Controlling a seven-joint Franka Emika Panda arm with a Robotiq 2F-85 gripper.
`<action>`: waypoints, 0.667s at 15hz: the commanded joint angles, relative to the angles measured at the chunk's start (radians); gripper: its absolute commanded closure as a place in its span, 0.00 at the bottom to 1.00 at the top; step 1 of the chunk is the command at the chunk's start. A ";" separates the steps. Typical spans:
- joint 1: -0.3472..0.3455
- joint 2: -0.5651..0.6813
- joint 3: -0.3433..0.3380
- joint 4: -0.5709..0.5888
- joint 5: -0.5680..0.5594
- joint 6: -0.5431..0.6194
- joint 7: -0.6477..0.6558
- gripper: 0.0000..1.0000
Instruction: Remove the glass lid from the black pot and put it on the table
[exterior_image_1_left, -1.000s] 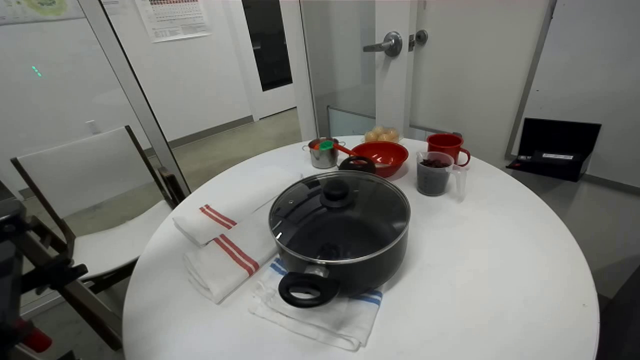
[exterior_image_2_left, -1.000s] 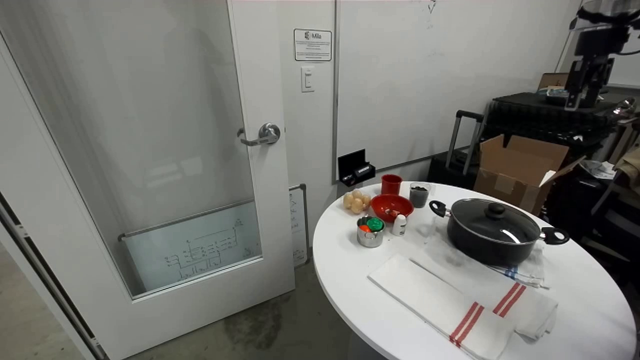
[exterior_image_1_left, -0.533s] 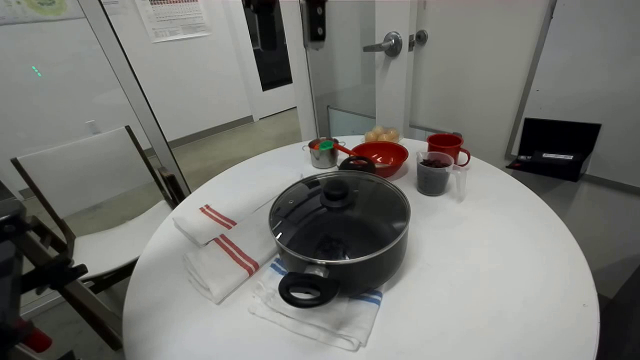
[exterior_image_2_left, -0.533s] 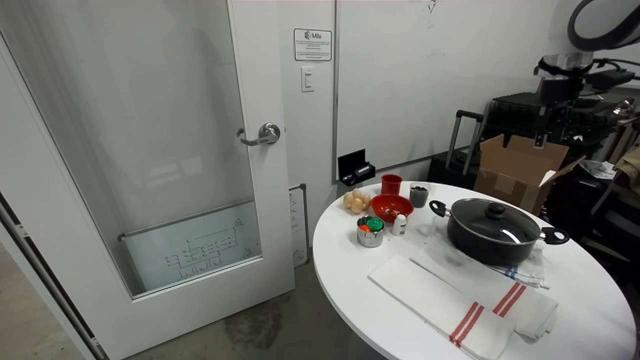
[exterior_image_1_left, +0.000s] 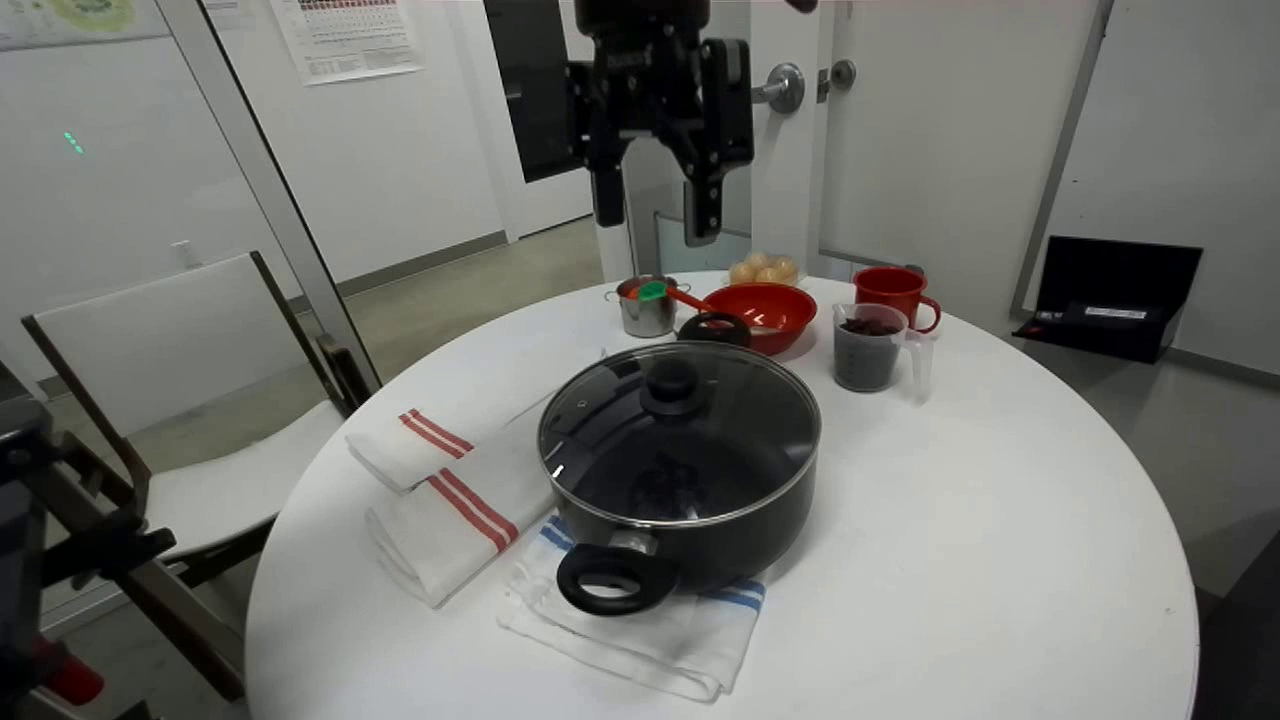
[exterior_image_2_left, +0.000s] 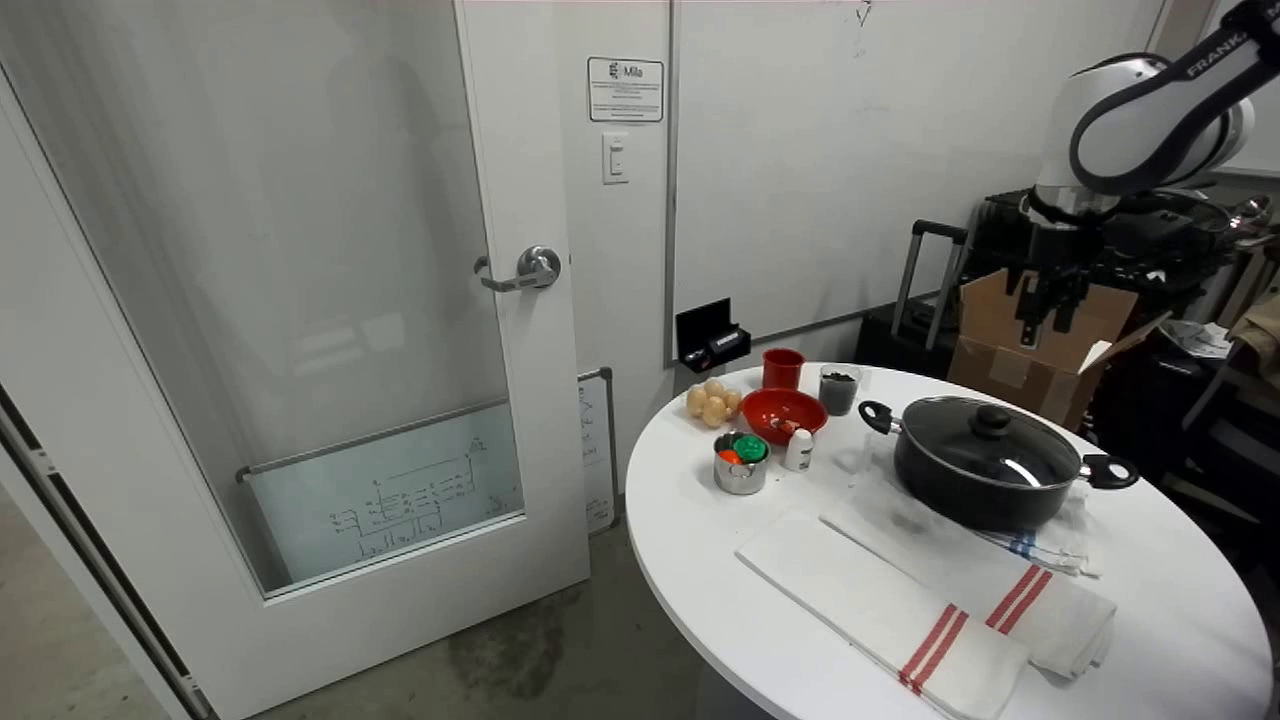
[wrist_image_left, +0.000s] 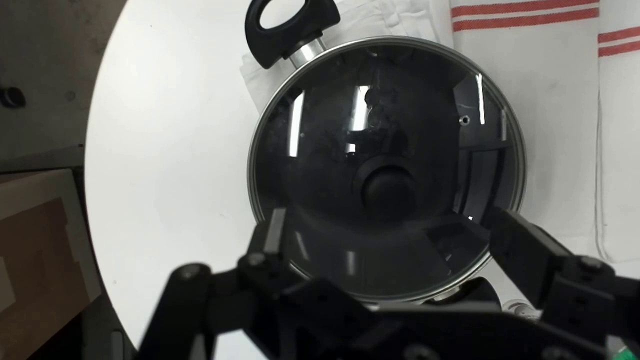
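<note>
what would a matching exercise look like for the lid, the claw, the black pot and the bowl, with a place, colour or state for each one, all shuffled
Things
1. lid
2. claw
3. black pot
4. bowl

Places, colours, states
A. at least partly on a blue-striped towel
B. red
C. on top of the black pot
D. open, in mid-air

Pairs: 1-C, 2-D, 3-A, 4-B
</note>
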 joint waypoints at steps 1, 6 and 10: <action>-0.019 0.091 0.023 0.069 0.027 0.035 -0.039 0.00; -0.020 0.176 0.038 0.114 0.020 0.040 -0.044 0.00; -0.022 0.234 0.044 0.144 0.019 0.034 -0.046 0.00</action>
